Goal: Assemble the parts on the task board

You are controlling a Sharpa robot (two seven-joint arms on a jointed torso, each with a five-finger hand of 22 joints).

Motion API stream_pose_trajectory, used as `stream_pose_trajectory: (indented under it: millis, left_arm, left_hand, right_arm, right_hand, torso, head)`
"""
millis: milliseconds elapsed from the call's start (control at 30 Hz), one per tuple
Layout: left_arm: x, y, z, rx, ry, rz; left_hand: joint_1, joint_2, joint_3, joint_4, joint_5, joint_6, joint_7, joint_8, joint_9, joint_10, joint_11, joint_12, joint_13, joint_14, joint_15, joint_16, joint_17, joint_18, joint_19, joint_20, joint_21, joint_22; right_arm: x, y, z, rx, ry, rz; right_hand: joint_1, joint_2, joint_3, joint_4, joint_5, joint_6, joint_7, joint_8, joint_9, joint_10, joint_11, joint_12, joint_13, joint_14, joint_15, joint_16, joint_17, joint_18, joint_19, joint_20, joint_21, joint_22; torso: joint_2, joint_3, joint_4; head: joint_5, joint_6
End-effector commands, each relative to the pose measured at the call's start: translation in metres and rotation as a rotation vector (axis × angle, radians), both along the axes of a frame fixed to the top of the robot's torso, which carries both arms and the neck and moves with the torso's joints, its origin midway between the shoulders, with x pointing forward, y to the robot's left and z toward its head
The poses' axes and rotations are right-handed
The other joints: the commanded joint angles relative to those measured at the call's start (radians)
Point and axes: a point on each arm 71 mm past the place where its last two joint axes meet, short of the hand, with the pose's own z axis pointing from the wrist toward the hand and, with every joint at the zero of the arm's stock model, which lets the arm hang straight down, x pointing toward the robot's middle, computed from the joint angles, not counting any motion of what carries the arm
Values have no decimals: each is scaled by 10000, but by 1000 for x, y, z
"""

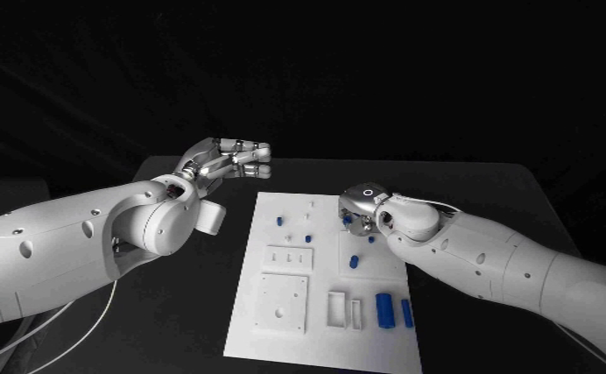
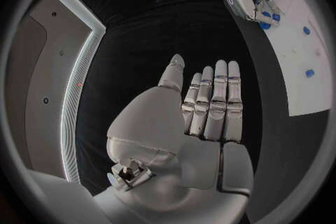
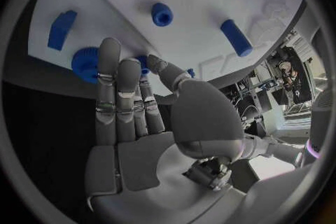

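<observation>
the step in hand looked like a pick-up near the far right of the task board (image 1: 271, 339); the right hand (image 1: 366, 210) hung over that edge with its thumb and nearest fingers bent together around a small blue part (image 3: 86, 64), and the right wrist view showed the fingertips (image 3: 108, 50) at or just beside it; whether they touched or pinched it, i could not tell; the left hand (image 1: 231, 160) was released, fingers straight and side by side, holding nothing, raised off the board's far left corner; the next move would likely call for closing on the small blue part and carrying it to its seat; the board lay flat in the middle of the black table (image 1: 505, 183), a white plate with recessed rectangular pockets; small blue pegs (image 1: 355, 261) were scattered along it, and two blue cylinders (image 1: 385, 311) lay side by side at its near right.
</observation>
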Motion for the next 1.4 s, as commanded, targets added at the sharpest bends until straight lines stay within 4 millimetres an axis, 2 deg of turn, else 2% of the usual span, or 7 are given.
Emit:
stream_pose_trajectory:
  millis: [33,367,600,700,800,1033,1400]
  left_arm:
    - [0,-2,2,-45,-64,-193]
    - [0,-2,2,-31,-32,-201]
    - [0,-3,2,-28,-23,-213]
    - [1,-5,2,-30,-17,-246]
    - [1,-7,2,-36,-16,-280]
    - [1,-10,2,-45,-19,-338]
    - [2,-17,7,-54,-128,-470]
  left_hand:
    - [-119,16,7,-50,50,-3,-15,13,14,-23,14,16,15,6,30,65,-2,-111,-46,-32,52,-15]
    - [-122,18,1,-58,34,-17,-9,7,12,-39,19,15,15,7,31,66,-1,-110,-51,-32,73,-36]
    - [-122,18,1,-58,34,-17,-9,7,12,-39,19,15,15,7,31,66,-1,-110,-51,-32,73,-36]
    - [-122,18,1,-58,34,-17,-9,7,12,-39,19,15,15,7,31,66,-1,-110,-51,-32,73,-36]
    - [-120,14,3,-68,34,-35,-3,11,13,-53,25,15,15,3,33,65,-2,-110,-56,-29,85,-51]
    - [-120,14,3,-68,34,-35,-3,11,13,-53,25,15,15,3,33,65,-2,-110,-56,-29,85,-51]
    - [-120,14,3,-68,34,-35,-3,11,13,-53,25,15,15,3,33,65,-2,-110,-56,-29,85,-51]
  right_arm:
    - [-1,2,3,152,-486,71]
    - [-2,18,19,1126,-1373,257]
    - [2,36,31,1746,-1829,180]
    - [4,42,33,1836,-1909,64]
    - [6,47,33,1820,-1917,-40]
    - [9,55,31,1797,-1918,-134]
    - [12,58,29,1708,-1905,-256]
  right_hand:
    - [112,125,80,-12,-54,150,-25,48,15,193,-70,73,34,-4,-86,-20,10,1,45,-74,421,396]
    - [201,260,301,5,-497,512,-110,52,20,495,-170,77,34,3,-174,-8,115,-67,-349,-183,939,1344]
    - [182,231,439,32,-530,540,-115,50,19,510,-174,77,32,-2,-190,-20,171,-32,-383,-194,869,1757]
    - [181,231,436,35,-537,543,-116,50,19,511,-175,77,32,-1,-191,-23,176,-31,-377,-195,843,1801]
    - [185,236,456,39,-549,538,-113,48,18,506,-172,77,32,-2,-194,-36,197,-29,-346,-196,698,2027]
    - [161,214,513,38,-526,527,-112,48,19,492,-169,79,32,6,-192,-44,209,-22,-309,-195,534,2294]
    - [159,214,456,36,-502,519,-110,48,17,480,-166,78,32,-1,-187,-86,248,7,-301,-187,438,2840]
  torso:
    - [24,5,-4]
    - [45,0,17]
    - [62,5,8]
    - [70,-7,42]
    - [81,-32,64]
    - [110,-6,68]
    - [238,-81,220]
  head:
    - [18,23]
    - [109,141]
    - [209,230]
    - [247,296]
    - [360,350]
    - [573,375]
    - [554,453]
